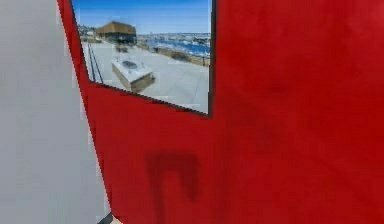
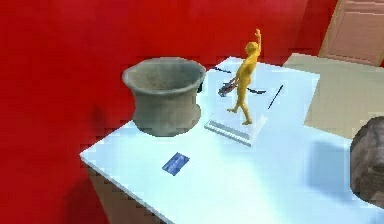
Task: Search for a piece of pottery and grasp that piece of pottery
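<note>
Red wall (image 1: 290, 120) stands close ahead, a framed harbour picture (image 1: 150, 50) at eleven o'clock. You cannot tell the gripper's state from these pictures. In the arm side view, the grey pot (image 2: 165, 95) stands on the white table (image 2: 250, 175), toward ten o'clock from the middle. A yellow figurine (image 2: 245, 75) stands just beside it at three o'clock, and a blue card (image 2: 176, 162) lies at six. The search looks done. Next, you likely need to line up and reach for the pot's rim, clear of the figurine.
</note>
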You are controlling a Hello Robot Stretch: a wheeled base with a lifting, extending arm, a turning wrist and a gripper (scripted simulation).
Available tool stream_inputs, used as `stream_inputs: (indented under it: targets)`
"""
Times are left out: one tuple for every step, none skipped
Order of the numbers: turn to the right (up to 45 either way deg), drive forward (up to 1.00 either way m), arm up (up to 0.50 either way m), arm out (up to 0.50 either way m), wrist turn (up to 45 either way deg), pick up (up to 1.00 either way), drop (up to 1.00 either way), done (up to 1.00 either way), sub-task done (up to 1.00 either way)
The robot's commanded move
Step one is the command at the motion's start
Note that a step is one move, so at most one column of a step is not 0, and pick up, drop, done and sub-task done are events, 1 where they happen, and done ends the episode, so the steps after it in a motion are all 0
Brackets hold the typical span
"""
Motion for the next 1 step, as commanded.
stream_inputs:
  targets:
    - [0.0,0.00,0.50,0.00,0.0,0.00,0.00,0.00,0.00]
